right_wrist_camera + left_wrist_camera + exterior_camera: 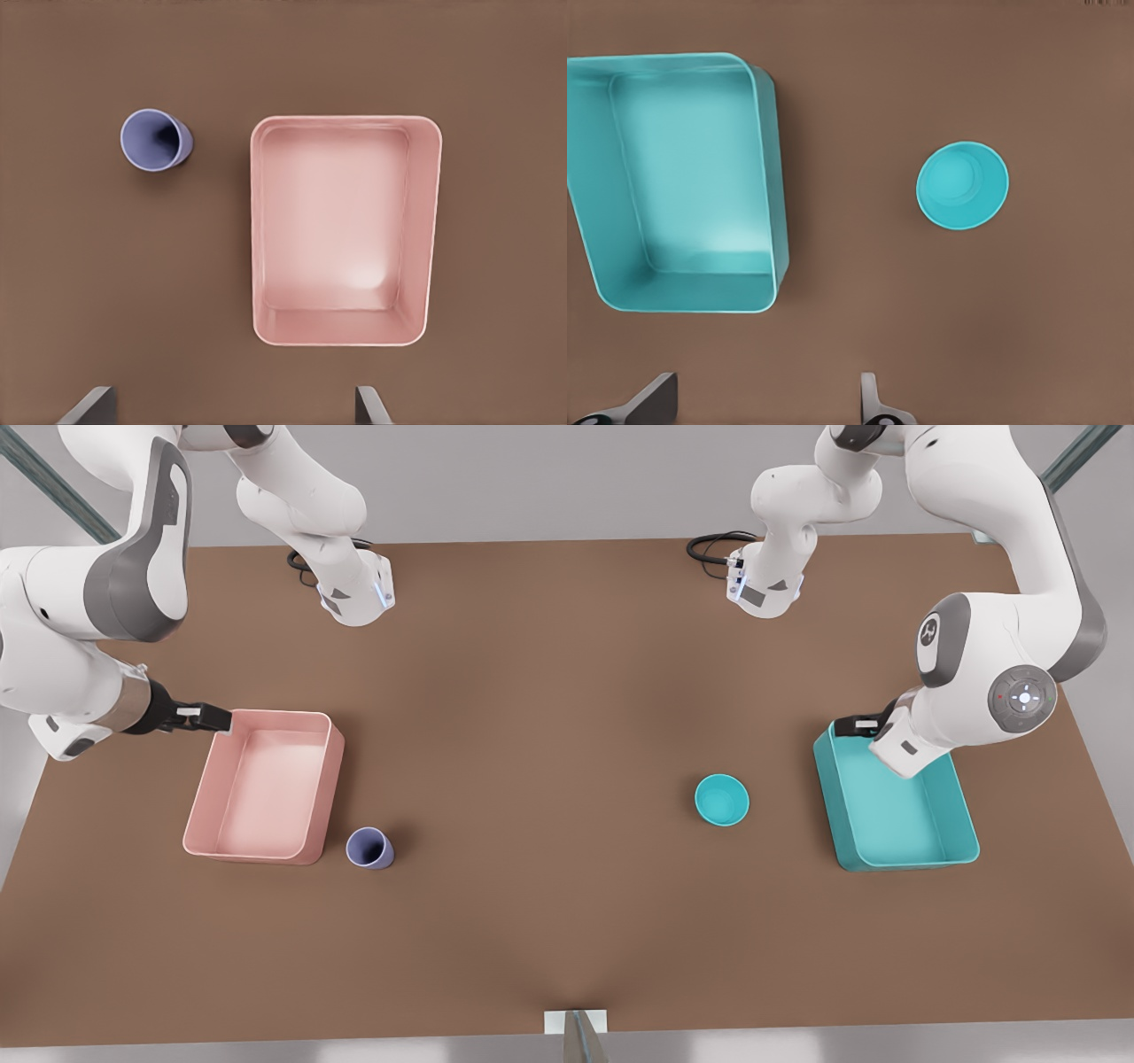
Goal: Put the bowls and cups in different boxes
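At the front view's left, the right gripper [213,717] hangs at the far corner of the empty pink box [266,784], fingers apart and empty. The cup [370,848] stands upright just beside that box's near right corner, so this arm is nearer it. Right of centre, the bowl [722,799] sits on open brown table [549,735], near the teal box [895,806]; the left gripper [855,726] hovers at its far corner, jaws apart.
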You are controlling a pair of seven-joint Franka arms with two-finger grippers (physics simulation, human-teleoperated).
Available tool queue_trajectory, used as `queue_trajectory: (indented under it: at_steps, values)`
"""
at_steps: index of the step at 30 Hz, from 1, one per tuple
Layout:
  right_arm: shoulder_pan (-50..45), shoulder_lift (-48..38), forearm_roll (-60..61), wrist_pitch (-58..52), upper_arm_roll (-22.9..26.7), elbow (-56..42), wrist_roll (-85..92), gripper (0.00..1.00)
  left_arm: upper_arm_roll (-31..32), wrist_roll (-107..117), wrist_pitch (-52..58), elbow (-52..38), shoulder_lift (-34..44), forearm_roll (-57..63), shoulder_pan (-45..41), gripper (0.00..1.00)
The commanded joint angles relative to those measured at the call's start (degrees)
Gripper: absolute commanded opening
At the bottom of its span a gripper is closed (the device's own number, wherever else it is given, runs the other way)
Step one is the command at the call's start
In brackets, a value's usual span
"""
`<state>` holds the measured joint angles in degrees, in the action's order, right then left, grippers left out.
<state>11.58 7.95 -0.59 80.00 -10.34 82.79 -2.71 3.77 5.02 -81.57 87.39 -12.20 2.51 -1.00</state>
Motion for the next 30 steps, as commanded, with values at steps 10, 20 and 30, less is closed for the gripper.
queue_trajectory:
  at_steps: [10,20,30]
  values:
    - [-7.01,26.23,-1.16,24.14,-0.82,-6.76,-0.89,1.00,2.21,-2.11,-32.34,-12.68,-34.21,-19.21,0.65,1.00]
    - [-9.39,30.63,-4.41,34.52,-0.82,-4.39,-6.25,1.00,2.38,-12.75,-39.10,12.72,-22.34,-19.21,1.00,1.00]
    - [-8.95,27.12,-3.45,40.32,-0.82,6.77,-8.71,1.00,4.05,-14.07,-41.74,14.30,-24.98,-21.41,0.56,1.00]
